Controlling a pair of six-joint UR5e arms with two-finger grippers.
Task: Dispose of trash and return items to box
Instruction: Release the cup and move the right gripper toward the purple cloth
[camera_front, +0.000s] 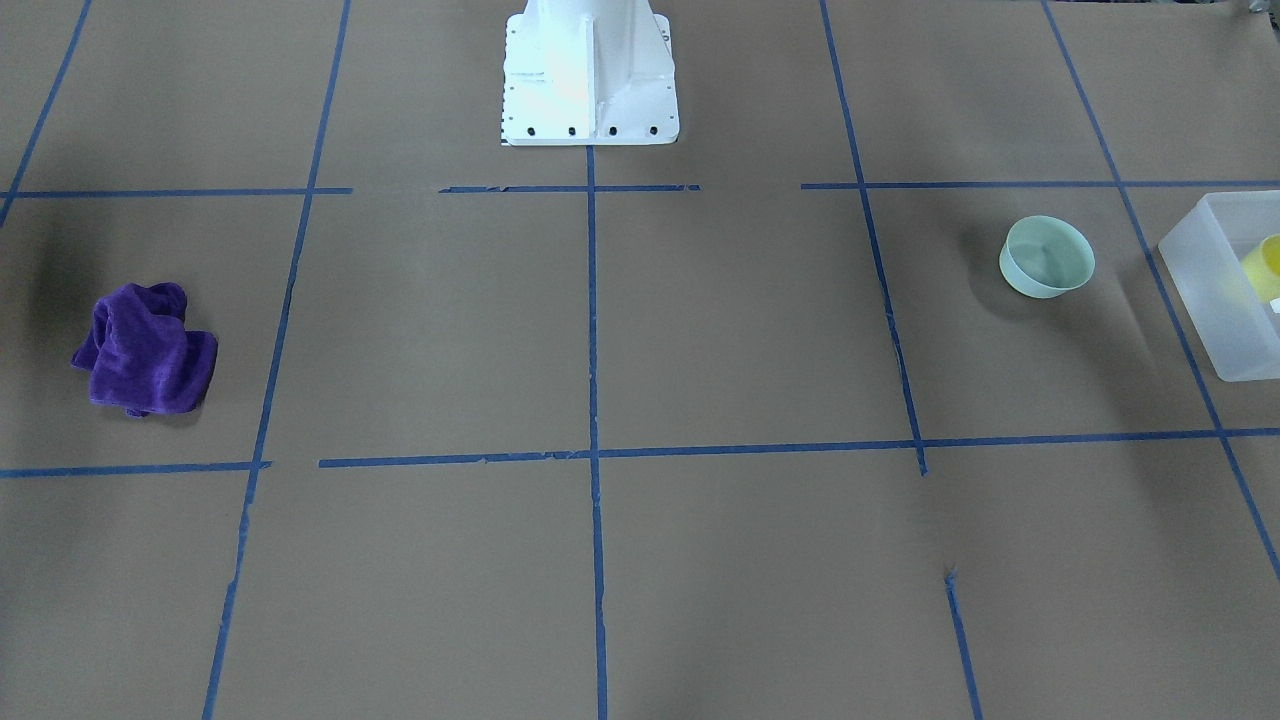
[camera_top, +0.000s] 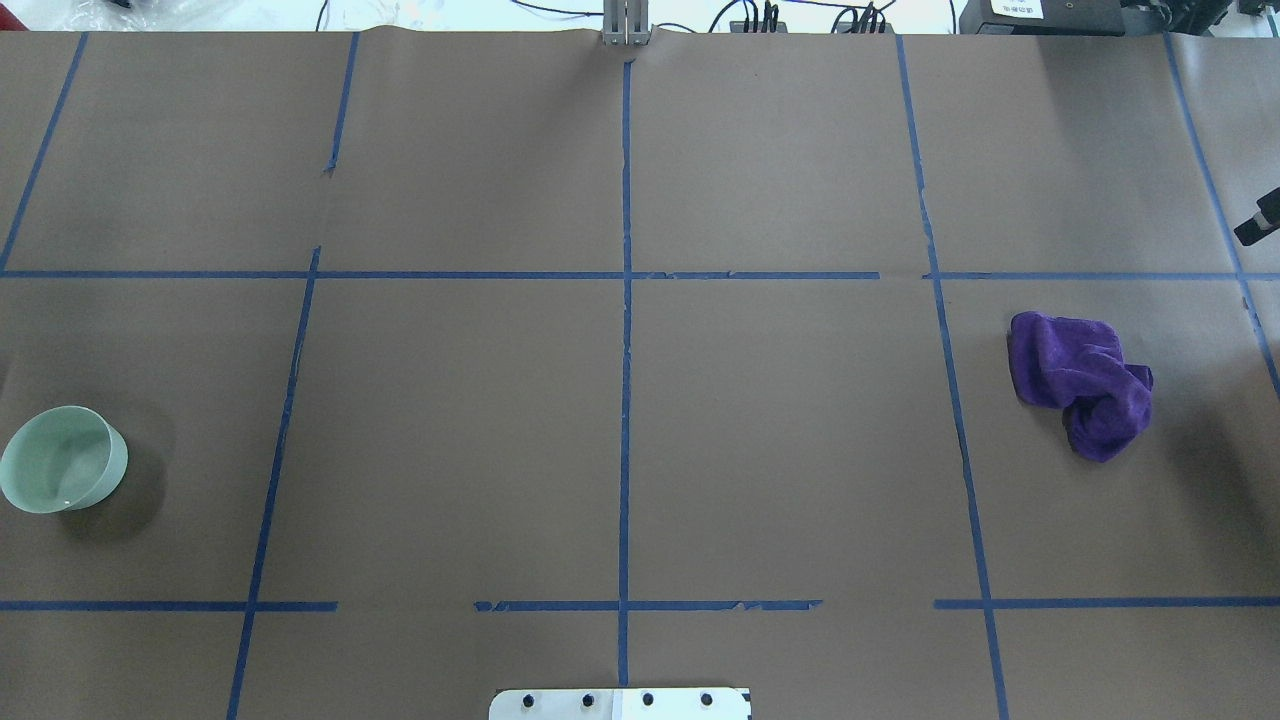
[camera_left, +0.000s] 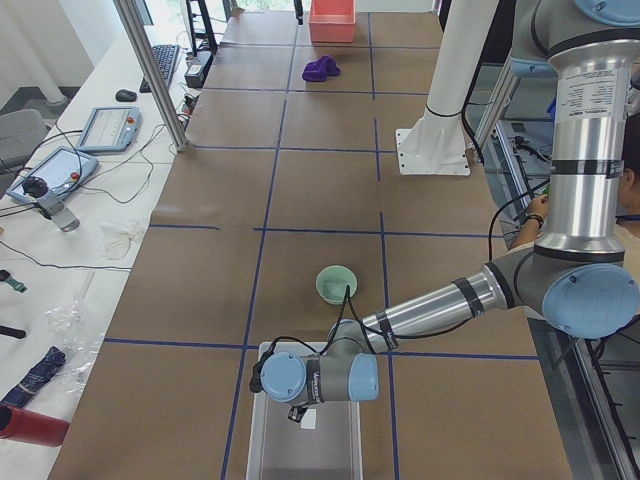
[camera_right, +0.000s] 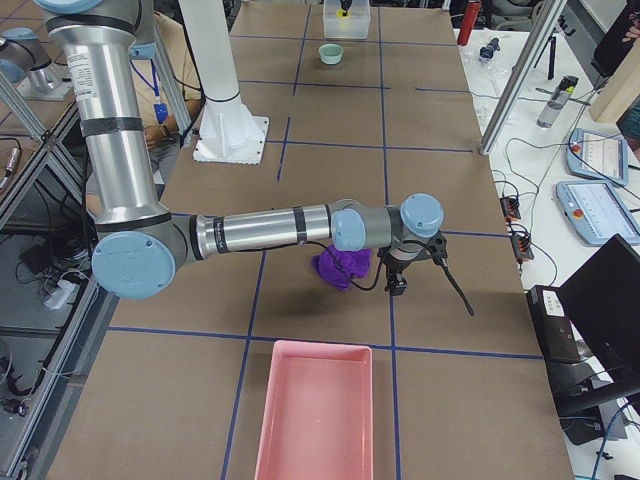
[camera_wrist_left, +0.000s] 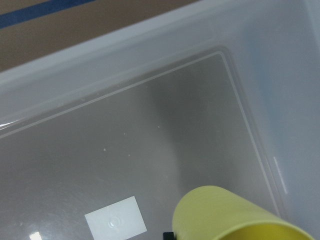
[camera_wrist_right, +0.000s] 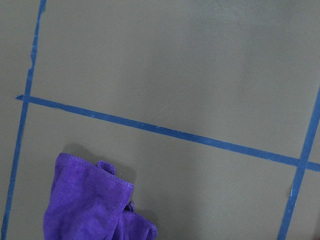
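Cup (camera_wrist_left: 235, 215) sits inside the box (camera_wrist_left: 150, 45), five o'clock in my left wrist view, where it belongs; whether either arm's fingers are closed, I can't tell.

Table cover (camera_front: 700, 320): matt brown paper, faintly creased. Tape lines (camera_front: 592, 300): blue, smooth. Bowl (camera_front: 1047, 257): pale green plastic, glossy inside. Box (camera_front: 1200, 270) just beside bowl: frosted translucent plastic. Cup (camera_wrist_left: 225, 215) within: smooth yellow plastic. Cloth (camera_front: 145, 350), well apart from bowl: purple, plush.

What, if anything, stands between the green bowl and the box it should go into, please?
Nothing on the table: only paper with a blue tape line separates the green bowl from the box. The left arm does reach over the box.
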